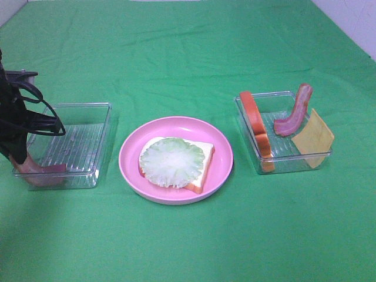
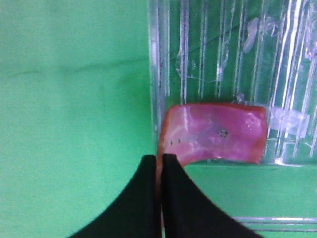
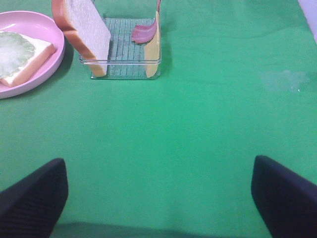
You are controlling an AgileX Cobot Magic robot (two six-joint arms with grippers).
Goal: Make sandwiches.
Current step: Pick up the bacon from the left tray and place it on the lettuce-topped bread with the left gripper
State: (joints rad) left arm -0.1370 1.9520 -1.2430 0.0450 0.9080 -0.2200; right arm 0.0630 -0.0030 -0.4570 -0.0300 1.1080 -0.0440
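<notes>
On the pink plate (image 1: 176,126) lies a white bread slice (image 1: 207,154) with a pale green lettuce leaf (image 1: 172,161) on top. My left gripper (image 1: 20,160) reaches into the left clear tray (image 1: 88,176) at its near-left corner. It is shut on the end of a pinkish-red bacon strip (image 2: 213,134), whose edge shows between the black fingers (image 2: 143,198). The rest of the strip lies on the tray floor. My right gripper (image 3: 158,198) is open above bare cloth, well short of the right tray (image 3: 124,69), and holds nothing.
The right tray (image 1: 282,161) holds an upright bread slice (image 1: 257,126), a second bacon strip (image 1: 296,111) leaning on its far wall, and a yellow cheese square (image 1: 314,138) propped over its right rim. Green cloth covers the table.
</notes>
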